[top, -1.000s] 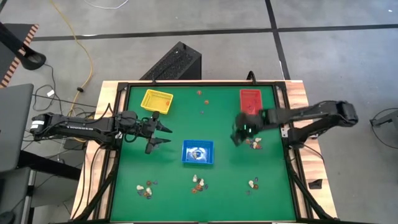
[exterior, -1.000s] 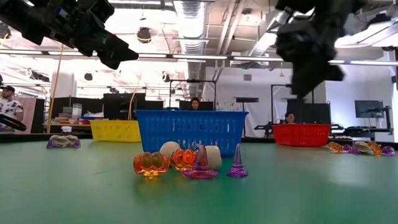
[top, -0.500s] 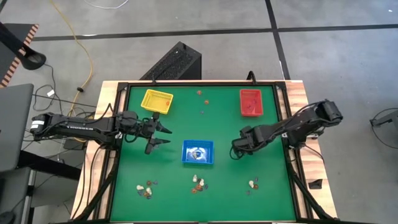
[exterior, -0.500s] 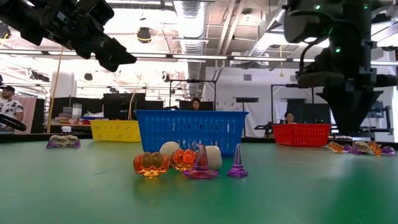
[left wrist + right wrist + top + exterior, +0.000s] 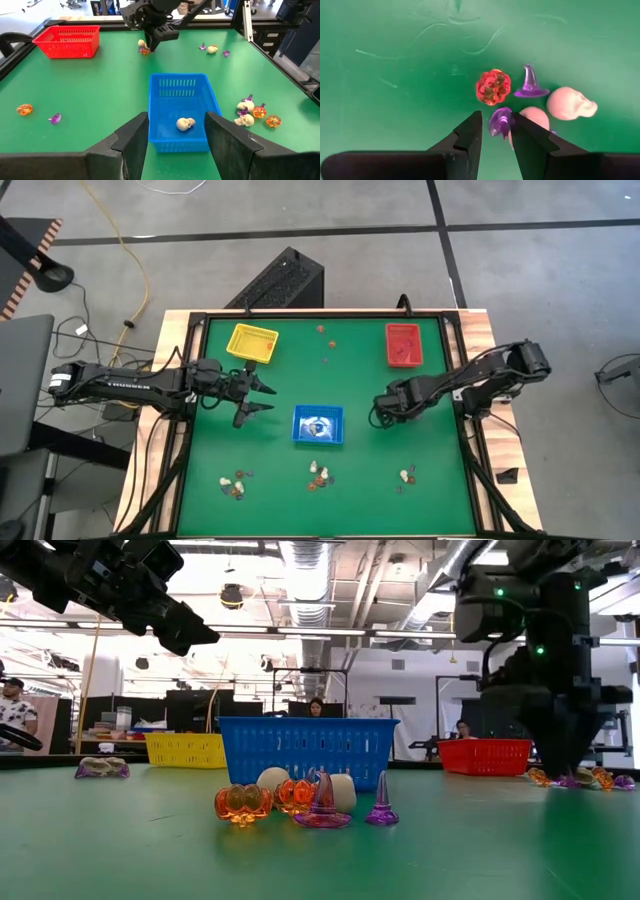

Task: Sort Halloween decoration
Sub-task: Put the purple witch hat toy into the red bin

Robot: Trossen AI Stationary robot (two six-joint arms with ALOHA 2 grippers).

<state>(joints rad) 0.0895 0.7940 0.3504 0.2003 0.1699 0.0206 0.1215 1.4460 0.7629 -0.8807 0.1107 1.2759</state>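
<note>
Green counter [image 5: 360,395] with the blue tray [image 5: 318,424] at its centre as landmark. Yellow tray [image 5: 252,341] and red tray [image 5: 403,344] sit beyond it on either side; the yellow one holds a small orange trinket, the red one's contents unclear. Blue tray holds one whitish skull [image 5: 185,124].

Sorting looks barely begun: trinket clusters [image 5: 320,475] lie scattered nearer than the blue tray.

Left end effector [image 5: 262,398], jaws spread and empty, hovers beside it. Right end effector [image 5: 495,131], on the opposite side, is partly open over a purple hat [image 5: 501,121]; not lifted.
</note>
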